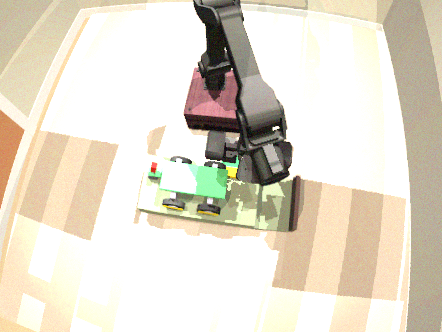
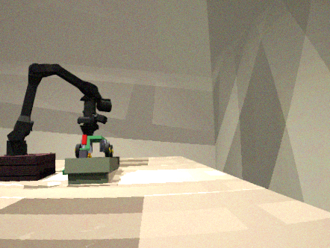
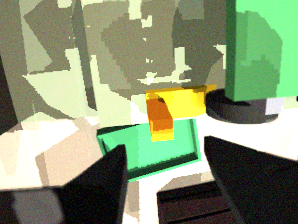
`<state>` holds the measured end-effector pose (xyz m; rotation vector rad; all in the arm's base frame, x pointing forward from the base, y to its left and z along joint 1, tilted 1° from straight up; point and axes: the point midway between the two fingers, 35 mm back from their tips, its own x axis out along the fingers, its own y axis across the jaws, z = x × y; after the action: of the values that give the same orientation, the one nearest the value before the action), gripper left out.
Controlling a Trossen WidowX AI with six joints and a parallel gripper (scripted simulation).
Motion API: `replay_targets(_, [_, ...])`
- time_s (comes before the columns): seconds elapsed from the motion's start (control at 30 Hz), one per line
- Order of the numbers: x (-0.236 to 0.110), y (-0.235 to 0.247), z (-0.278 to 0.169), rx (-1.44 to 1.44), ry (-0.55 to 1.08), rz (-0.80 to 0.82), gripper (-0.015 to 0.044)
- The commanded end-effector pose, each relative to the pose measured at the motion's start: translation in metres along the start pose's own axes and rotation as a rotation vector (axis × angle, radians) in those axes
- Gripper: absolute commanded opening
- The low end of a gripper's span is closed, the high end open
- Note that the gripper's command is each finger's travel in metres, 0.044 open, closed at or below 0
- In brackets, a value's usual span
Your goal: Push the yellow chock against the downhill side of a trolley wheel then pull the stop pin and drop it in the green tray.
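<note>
The green trolley [image 1: 195, 181] [image 2: 98, 138] [image 3: 265, 75] stands on the ramp [image 1: 240, 216] [image 2: 87, 165]. The red-headed stop pin [image 1: 154, 166] [image 2: 84, 140] is upright at its uphill end. The yellow chock [image 1: 232, 172] [image 3: 186, 102] lies on the ramp at the downhill side of the near wheel [image 3: 240, 111]; its end appears to touch the tyre. Its orange handle [image 3: 160, 119] points toward the arm's base. My gripper [image 1: 232, 156] [image 3: 165, 144] is open and empty, its fingers apart on either side of the handle's line and clear of it. The chock's black base is hidden.
The green tray [image 3: 137, 152] lies beside the ramp on the arm's side, below the fingers in the wrist view. The dark red base block [image 1: 212, 107] [image 2: 27, 168] [image 3: 195, 205] stands behind it. A dark end board [image 1: 295, 204] closes the ramp's downhill end.
</note>
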<state>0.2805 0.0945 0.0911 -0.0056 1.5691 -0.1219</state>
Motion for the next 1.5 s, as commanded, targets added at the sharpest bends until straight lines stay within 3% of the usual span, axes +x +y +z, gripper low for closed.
replay_targets(0.0, [0.001, 0.000, -0.001, 0.000, 0.004, -0.002, 0.0269])
replay_targets(0.03, [0.001, 0.000, -0.001, 0.000, 0.004, -0.002, 0.0295])
replay_targets(0.17, [-0.021, 0.008, 0.016, -0.084, -0.131, 0.011, 0.0190])
replay_targets(0.77, [-0.026, -0.081, 0.043, -0.722, -0.075, -0.125, 0.0190])
replay_targets(1.47, [-0.034, -0.189, 0.040, -1.468, 0.118, -0.185, 0.0190])
